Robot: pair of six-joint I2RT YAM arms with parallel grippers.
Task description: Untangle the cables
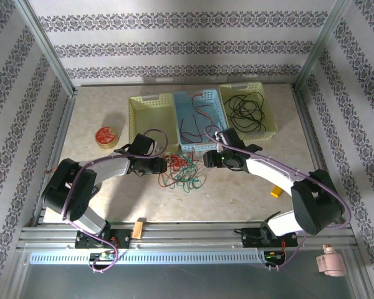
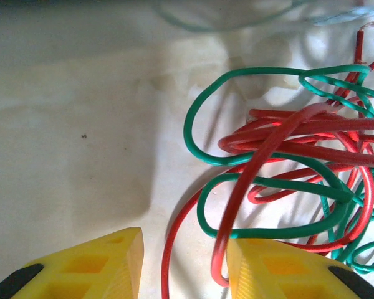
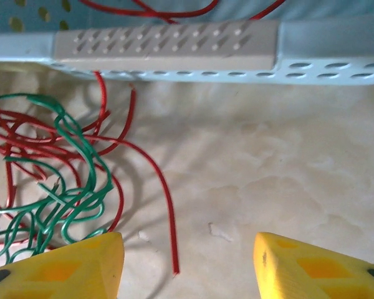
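Observation:
A tangle of red and green cables (image 1: pixel 182 171) lies on the table between both arms. In the left wrist view the red loops (image 2: pixel 287 134) and green loops (image 2: pixel 237 187) cross each other, and two red strands run down between the yellow fingers (image 2: pixel 106 265) of my open left gripper (image 2: pixel 184 265). My right gripper (image 3: pixel 187 265) is open too; a loose red cable end (image 3: pixel 174 268) lies between its fingers, and the green cable bunch (image 3: pixel 62 199) sits by its left finger (image 3: pixel 81 268). Black cables (image 1: pixel 248 112) lie in the right-hand basket.
Three baskets stand at the back: yellow (image 1: pixel 151 118), blue (image 1: pixel 199 118) holding red cable, and pale green (image 1: pixel 268 106). The blue basket's rim (image 3: pixel 174 47) is just ahead of my right gripper. A round tin (image 1: pixel 106 137) sits at the left, a small yellow block (image 1: pixel 275 192) at the right.

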